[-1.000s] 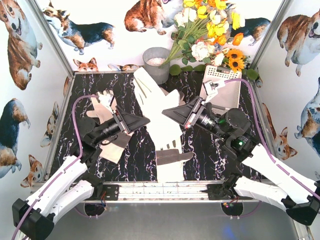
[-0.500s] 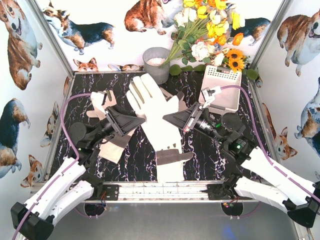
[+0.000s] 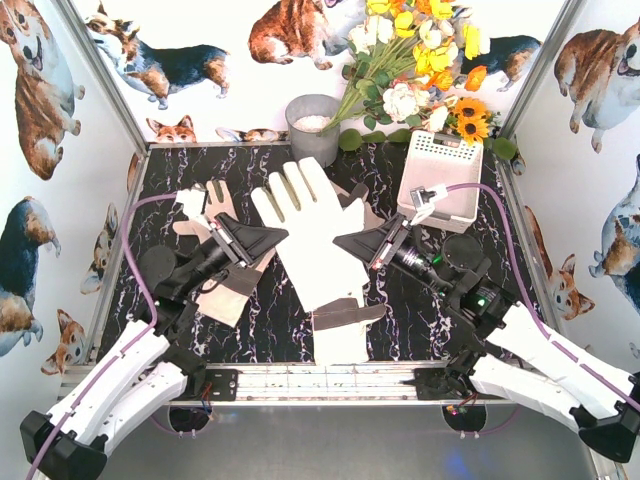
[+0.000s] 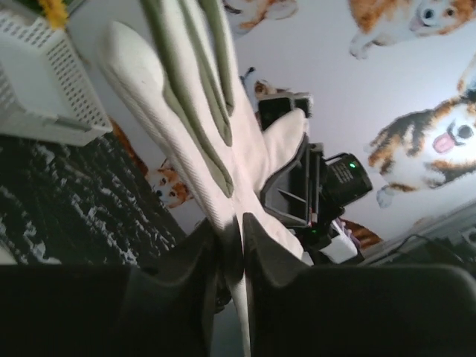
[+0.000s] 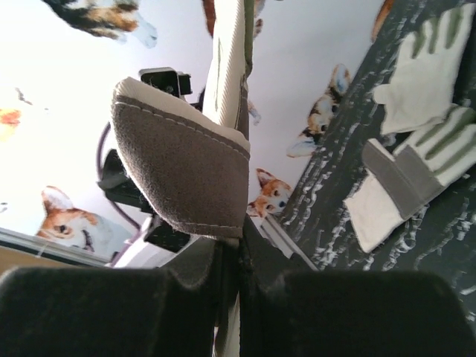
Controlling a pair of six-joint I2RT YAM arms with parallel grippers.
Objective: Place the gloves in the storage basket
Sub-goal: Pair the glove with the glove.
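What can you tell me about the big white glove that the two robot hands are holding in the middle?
The lifted glove is cream-white woven fabric. It has grey-green stripes along its fingers and a grey-brown, suede-looking patch near the right gripper. It is spread out above the table, with its fingers pointing toward the back wall. The left gripper pinches one edge and the right gripper pinches the opposite edge, both shut on it. Nothing else clearly touches it.

One cream-white fabric work glove [image 3: 305,225] hung spread flat in the air, fingers pointing away. Other gloves [image 3: 235,300] lay on the bench [image 3: 270,325]. The white perforated plastic basket [image 3: 445,180] stood at the far right.
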